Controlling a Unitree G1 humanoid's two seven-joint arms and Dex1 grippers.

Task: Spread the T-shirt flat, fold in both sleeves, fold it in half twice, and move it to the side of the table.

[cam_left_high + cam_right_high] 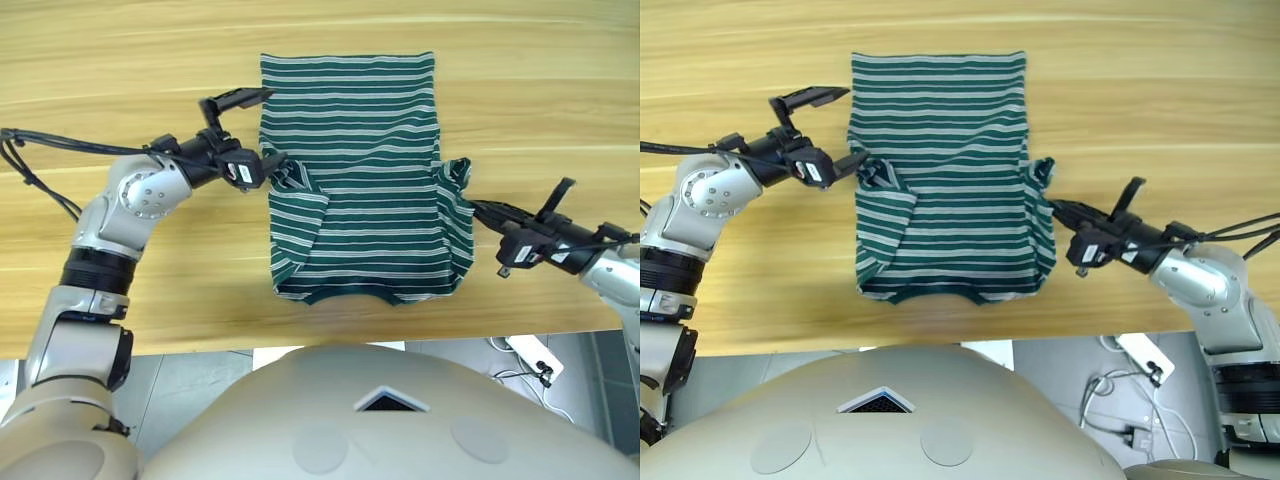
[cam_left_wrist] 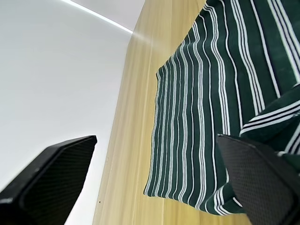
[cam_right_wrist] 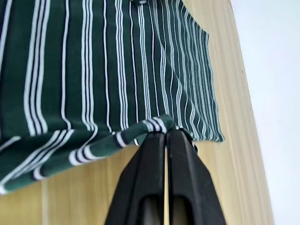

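T-shirt lies flat mid worktop, green w/ white stripes, left sleeve folded in, right one still being folded. L gripper is spread wide at the shirt's left edge, one finger touching the folded sleeve. R gripper is closed tight, pinching cloth at the shirt's right edge.

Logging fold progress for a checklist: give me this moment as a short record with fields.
garment: green striped T-shirt, lying flat on the wooden table
sleeves: left folded in, right still being folded
halving folds: not yet done
left gripper: jaws open, at the T-shirt's left edge
right gripper: jaws shut, seemingly pinching the T-shirt's right edge
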